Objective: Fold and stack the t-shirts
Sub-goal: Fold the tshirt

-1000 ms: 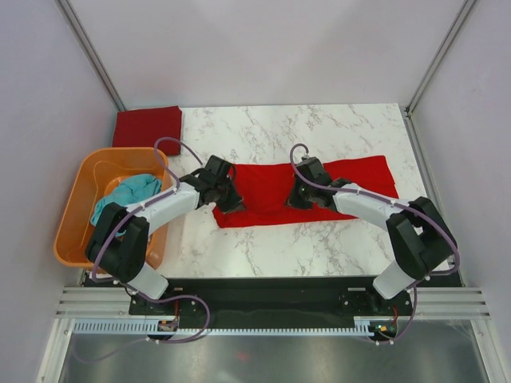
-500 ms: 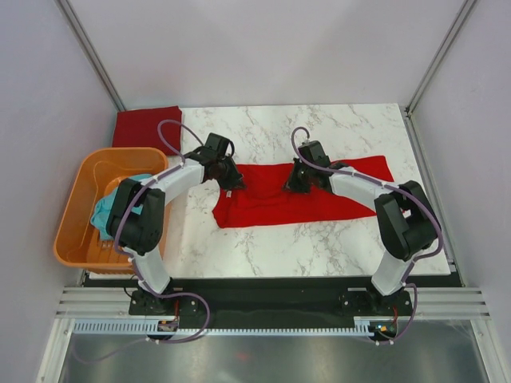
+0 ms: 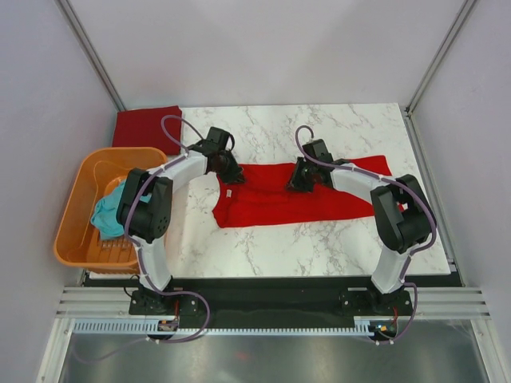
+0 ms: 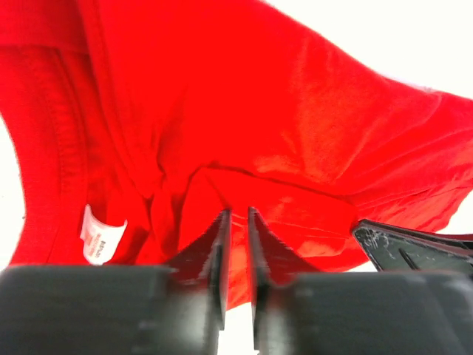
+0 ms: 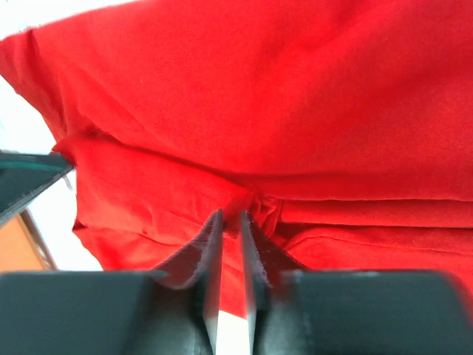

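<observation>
Red t-shirt [image 3: 279, 203] lies under left tool [image 4: 236, 216] and right tool [image 5: 230, 217] as they start to open.

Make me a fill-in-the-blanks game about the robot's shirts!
The left pincer and right pincer both start to open at the bright red cloth t-shirt, whose small neck label is ____.
The teal cloth t-shirt lies in a plastic basket coloured ____.
The folded maroon cloth t-shirt lies beside the white marble tabletop's far ____ corner.
Missing words: white, orange, left.
</observation>
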Robot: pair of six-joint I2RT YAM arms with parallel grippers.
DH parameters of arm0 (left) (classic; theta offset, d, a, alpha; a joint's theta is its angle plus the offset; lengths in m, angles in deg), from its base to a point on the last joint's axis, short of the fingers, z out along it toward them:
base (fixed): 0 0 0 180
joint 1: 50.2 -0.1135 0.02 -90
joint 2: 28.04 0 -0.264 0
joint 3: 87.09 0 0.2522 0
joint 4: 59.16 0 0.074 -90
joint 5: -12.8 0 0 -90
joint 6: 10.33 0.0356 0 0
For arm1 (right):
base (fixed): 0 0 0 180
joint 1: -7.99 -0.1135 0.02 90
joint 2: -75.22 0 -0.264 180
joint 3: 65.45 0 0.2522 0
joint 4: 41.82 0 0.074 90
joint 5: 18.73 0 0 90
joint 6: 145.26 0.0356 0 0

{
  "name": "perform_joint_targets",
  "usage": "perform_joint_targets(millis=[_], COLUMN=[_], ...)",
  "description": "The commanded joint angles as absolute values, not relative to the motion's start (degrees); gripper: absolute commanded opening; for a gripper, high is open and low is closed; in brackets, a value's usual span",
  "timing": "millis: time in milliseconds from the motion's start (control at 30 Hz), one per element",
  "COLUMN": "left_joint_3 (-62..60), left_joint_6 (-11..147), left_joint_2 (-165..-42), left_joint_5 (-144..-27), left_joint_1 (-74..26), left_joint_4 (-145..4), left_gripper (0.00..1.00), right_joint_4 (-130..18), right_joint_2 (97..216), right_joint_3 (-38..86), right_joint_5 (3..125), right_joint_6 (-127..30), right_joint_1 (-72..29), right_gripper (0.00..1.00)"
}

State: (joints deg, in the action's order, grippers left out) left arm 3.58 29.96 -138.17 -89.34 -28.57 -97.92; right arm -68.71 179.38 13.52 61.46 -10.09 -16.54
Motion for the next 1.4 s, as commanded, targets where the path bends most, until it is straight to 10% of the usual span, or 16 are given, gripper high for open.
perform_joint_targets(millis=[0,267,633,1367], left_joint_3=[6.3,1.9,1.5,16.7], left_joint_6=[32.8,35.3,34.6,38.8], left_joint_2=[-137.8,-125.7,-132.9,-144.7], left_joint_5=[-88.5,-82.6,-82.7,-79.0], left_joint_1=[-28.9,-27.7,-23.5,-25.0], left_joint_4=[-100.2,-101.1,-101.1,-101.7], left_gripper=[0.24,0.54,0.31,0.29], right_joint_4=[-68.4,-73.7,-75.6,-75.4], right_joint_2=[178.8,171.7,174.4,184.9], right_joint_3=[16.3,14.8,17.3,26.4], right_joint_5=[60.5,63.4,61.6,70.9], right_joint_6=[-12.2,-18.3,-22.7,-21.7], right_joint_1=[-16.6,-16.9,-18.5,-20.4], right_gripper=[0.28,0.37,0.1,0.08])
